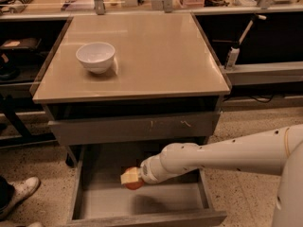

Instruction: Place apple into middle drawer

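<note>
- The gripper (129, 177) clamps its 2 fingers on the apple (134, 185).
- Both hang inside the open middle drawer (161, 203), above its floor.
- A white bowl (95, 56) sits higher up.

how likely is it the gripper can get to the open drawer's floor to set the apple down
Probably yes. The gripper, holding the apple, hangs inside the open middle drawer, over bare grey floor, with nothing visible between them.
</note>
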`<control>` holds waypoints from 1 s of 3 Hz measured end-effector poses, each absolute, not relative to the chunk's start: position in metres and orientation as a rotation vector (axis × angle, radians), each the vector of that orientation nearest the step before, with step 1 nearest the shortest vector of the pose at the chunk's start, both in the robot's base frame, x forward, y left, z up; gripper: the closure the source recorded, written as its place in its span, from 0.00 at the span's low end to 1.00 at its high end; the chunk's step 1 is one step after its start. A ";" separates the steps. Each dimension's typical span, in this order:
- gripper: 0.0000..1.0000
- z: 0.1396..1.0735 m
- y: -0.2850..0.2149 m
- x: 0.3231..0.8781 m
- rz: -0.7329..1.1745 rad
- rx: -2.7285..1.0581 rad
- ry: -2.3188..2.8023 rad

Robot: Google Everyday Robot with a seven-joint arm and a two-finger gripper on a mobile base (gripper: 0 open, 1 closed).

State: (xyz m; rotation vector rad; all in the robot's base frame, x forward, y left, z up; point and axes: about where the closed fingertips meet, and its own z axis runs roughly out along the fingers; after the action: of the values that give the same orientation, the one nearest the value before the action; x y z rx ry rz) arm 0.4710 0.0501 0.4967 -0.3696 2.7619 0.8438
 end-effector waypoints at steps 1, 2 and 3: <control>1.00 0.466 0.052 0.471 0.844 -0.310 2.786; 1.00 0.438 0.053 0.470 0.853 -0.262 2.815; 1.00 0.412 0.052 0.462 0.878 -0.209 2.855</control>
State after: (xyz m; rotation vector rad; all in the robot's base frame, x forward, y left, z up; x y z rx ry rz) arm 0.4616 0.0519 0.4117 -0.2094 2.8547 0.8782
